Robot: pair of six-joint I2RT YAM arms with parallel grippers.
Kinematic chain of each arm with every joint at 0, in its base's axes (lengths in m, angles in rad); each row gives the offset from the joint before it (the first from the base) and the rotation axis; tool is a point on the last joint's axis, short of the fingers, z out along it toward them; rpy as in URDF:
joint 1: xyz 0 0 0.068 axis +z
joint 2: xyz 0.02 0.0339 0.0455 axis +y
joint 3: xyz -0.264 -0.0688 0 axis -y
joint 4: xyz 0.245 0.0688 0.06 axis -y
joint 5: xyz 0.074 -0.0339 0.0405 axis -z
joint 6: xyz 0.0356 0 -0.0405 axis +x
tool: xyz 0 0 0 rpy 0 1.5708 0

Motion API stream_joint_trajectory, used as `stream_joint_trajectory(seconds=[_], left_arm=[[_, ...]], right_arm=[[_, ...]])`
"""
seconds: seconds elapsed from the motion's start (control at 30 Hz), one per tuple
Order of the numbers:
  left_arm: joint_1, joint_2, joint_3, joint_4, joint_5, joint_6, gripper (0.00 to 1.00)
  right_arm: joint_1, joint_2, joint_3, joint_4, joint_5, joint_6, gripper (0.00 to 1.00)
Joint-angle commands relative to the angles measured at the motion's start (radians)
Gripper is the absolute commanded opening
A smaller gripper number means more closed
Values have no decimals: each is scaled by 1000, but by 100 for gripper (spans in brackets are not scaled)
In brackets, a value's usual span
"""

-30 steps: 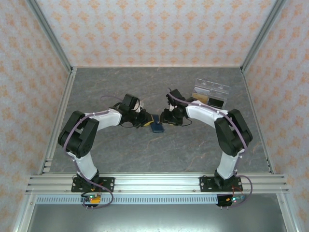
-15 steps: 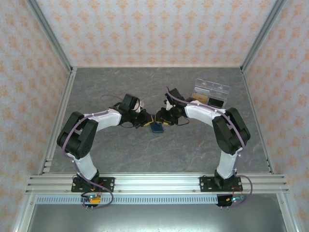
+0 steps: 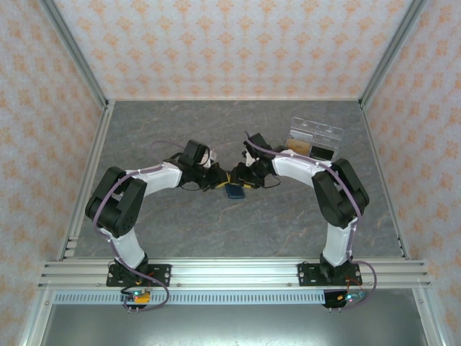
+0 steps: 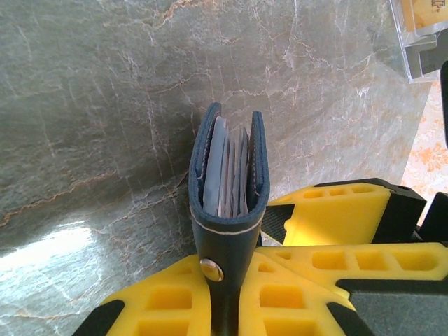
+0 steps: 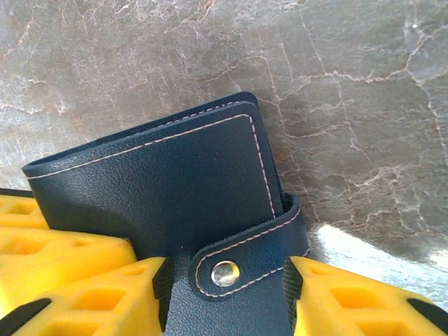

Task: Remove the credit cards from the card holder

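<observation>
The navy card holder (image 3: 233, 190) is at the table's middle, between both grippers. In the left wrist view the card holder (image 4: 227, 231) stands on edge, snapped shut, and my left gripper (image 4: 227, 290) is shut on its near end. Several pale grey credit cards (image 4: 229, 164) show edge-on between its two panels. In the right wrist view the card holder (image 5: 168, 182) shows its stitched face and its snap tab (image 5: 241, 262). My right gripper (image 5: 225, 280) is open, one finger either side of that tab. Its yellow fingers (image 4: 336, 210) sit against the wallet's right side.
A clear plastic box (image 3: 315, 140) with something yellow inside stands at the back right, also at the top right corner as the clear box (image 4: 420, 35). Grey marble tabletop (image 3: 180, 238) lies open in front; metal frame rails (image 3: 230, 272) run along the near edge.
My right gripper has moved left, in against the card holder. The left gripper and the wallet have barely shifted.
</observation>
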State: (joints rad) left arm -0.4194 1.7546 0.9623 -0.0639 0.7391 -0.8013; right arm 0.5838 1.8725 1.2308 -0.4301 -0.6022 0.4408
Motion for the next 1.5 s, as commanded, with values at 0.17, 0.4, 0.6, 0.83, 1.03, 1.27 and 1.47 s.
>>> stream_joint_trajectory(seconds=[0.17, 0.4, 0.6, 0.83, 1.03, 1.27, 1.47], left_arm=[[-11, -39, 33, -32, -27, 48, 0], [-12, -38, 37, -58, -65, 60, 0], [-11, -39, 31, -65, -81, 65, 0], [-12, -39, 29, -68, -87, 63, 0], [-14, -46, 40, -103, -104, 63, 0], [-15, -60, 81, -215, -178, 94, 56], [-12, -91, 101, -268, -256, 106, 79]], right_arm=[[5, 23, 17, -74, 122, -25, 42], [5, 17, 9, -121, 269, -23, 36], [6, -1, -31, -95, 366, 5, 33], [6, -33, -51, -84, 425, 21, 27], [5, -36, -56, -1, 243, -16, 28], [7, -14, -41, 44, 179, -16, 31], [6, -1, -33, 58, 130, -32, 34]])
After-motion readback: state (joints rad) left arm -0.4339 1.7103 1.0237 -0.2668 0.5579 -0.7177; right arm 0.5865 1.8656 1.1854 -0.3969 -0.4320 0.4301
